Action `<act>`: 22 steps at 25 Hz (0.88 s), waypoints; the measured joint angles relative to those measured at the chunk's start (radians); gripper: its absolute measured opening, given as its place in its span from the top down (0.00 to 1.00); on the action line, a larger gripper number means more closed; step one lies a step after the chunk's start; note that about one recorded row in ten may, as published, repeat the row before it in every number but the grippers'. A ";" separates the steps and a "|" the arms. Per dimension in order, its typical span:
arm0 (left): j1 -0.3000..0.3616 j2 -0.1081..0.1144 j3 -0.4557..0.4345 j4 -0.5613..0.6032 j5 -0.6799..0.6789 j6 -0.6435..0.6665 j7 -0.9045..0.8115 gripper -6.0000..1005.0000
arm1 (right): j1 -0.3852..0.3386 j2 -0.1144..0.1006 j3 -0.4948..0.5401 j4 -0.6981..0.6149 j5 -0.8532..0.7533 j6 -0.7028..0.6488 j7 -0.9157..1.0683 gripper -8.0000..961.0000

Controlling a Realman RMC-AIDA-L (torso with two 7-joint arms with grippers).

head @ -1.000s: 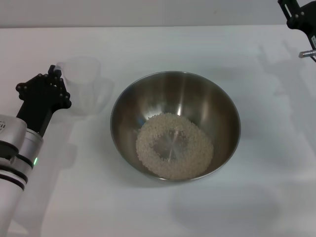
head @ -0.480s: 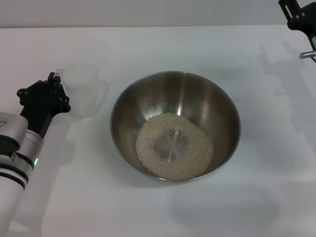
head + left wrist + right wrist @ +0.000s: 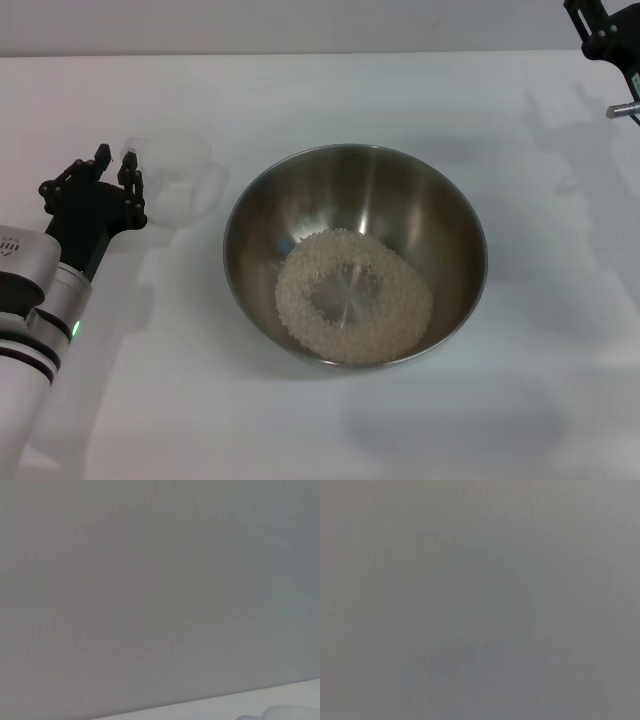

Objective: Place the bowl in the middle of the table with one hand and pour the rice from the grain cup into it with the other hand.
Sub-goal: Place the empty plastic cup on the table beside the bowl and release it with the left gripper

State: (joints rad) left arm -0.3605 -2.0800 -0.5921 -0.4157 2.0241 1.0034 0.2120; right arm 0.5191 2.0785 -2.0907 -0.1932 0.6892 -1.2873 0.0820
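The steel bowl (image 3: 400, 200) stands in the middle of the white table (image 3: 330, 90). A ring-shaped heap of rice (image 3: 353, 296) lies in its bottom. The clear grain cup (image 3: 176, 178) stands upright and looks empty on the table just left of the bowl. My left gripper (image 3: 115, 157) is beside the cup on its left, fingers apart, holding nothing. My right gripper (image 3: 603, 30) is raised at the far right corner, only partly in view. Both wrist views show almost only blank grey.
The bowl's rim is a short gap from the cup. My left arm (image 3: 40, 300) lies along the table's left edge. The back wall runs behind the table's far edge (image 3: 300, 52).
The cup has come down a little and stands free. My left gripper has opened but not yet drawn back from it. The bowl, rice and right arm have not moved.
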 joint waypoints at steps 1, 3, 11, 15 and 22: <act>0.000 0.000 0.000 0.000 0.000 0.000 -0.001 0.84 | 0.001 0.000 0.000 0.000 0.000 0.000 -0.001 0.28; 0.000 0.000 0.000 0.000 0.001 0.000 -0.001 0.76 | 0.002 0.000 0.000 0.000 0.000 0.000 -0.001 0.28; 0.010 0.003 0.005 0.046 0.003 0.000 -0.087 0.74 | 0.006 0.000 0.000 0.000 -0.001 0.000 -0.003 0.28; 0.008 0.005 0.018 0.061 0.002 0.000 -0.116 0.74 | 0.007 0.000 0.000 0.000 0.000 0.000 -0.004 0.28; 0.021 0.005 0.031 0.065 0.002 0.006 -0.130 0.74 | 0.008 0.000 0.000 0.000 0.002 0.000 -0.005 0.27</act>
State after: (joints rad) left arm -0.3395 -2.0752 -0.5609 -0.3511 2.0262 1.0090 0.0820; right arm 0.5274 2.0783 -2.0908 -0.1932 0.6916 -1.2870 0.0772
